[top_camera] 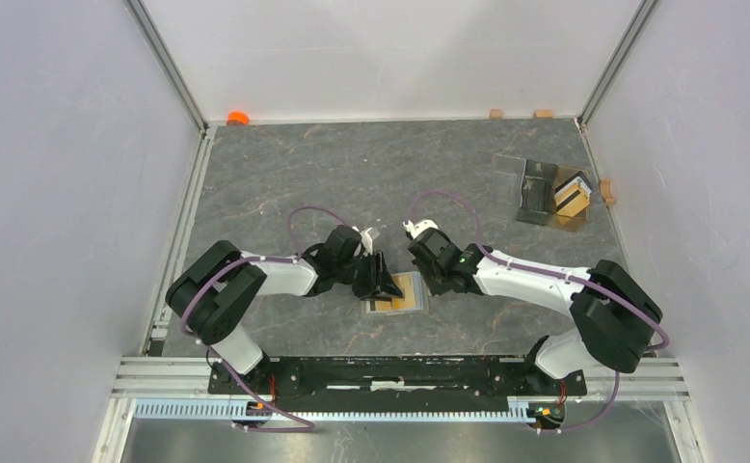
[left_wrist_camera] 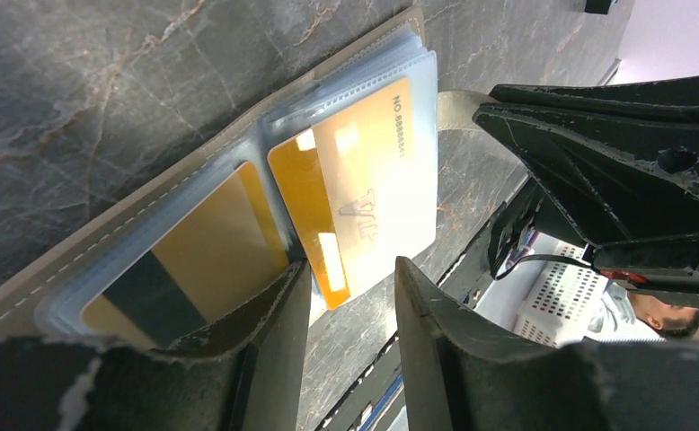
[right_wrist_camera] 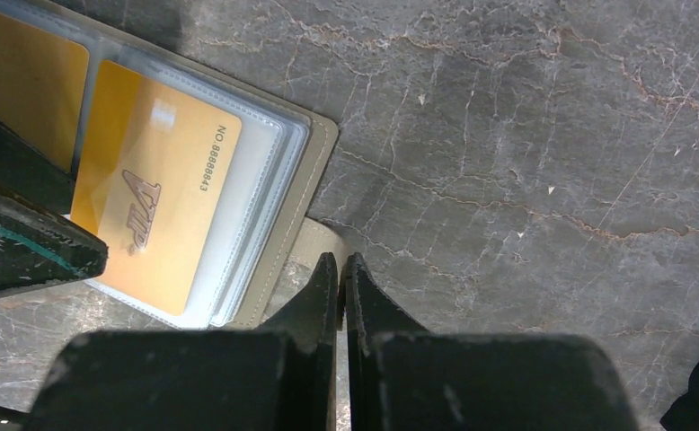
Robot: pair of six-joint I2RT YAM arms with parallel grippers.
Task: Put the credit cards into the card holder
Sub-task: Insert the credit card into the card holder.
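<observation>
The card holder [top_camera: 390,307] lies open on the table near the front middle, olive outside [left_wrist_camera: 112,235], pale blue sleeves inside. A gold VIP credit card [left_wrist_camera: 364,197] sits in its right sleeve, its lower end poking out. A second card with a dark stripe [left_wrist_camera: 193,251] sits in the left sleeve. My left gripper [left_wrist_camera: 350,287] is open and empty, one finger [left_wrist_camera: 283,332] resting on the left sleeve. My right gripper [right_wrist_camera: 341,262] is shut at the holder's tab flap [right_wrist_camera: 314,235], which arches up to its tips. Both cards also show in the right wrist view [right_wrist_camera: 148,206].
A clear plastic box [top_camera: 545,193] with a dark compartment and several more cards [top_camera: 574,196] stands at the back right. Small wooden blocks [top_camera: 495,113] lie along the back edge, and an orange object [top_camera: 237,118] sits at the back left corner.
</observation>
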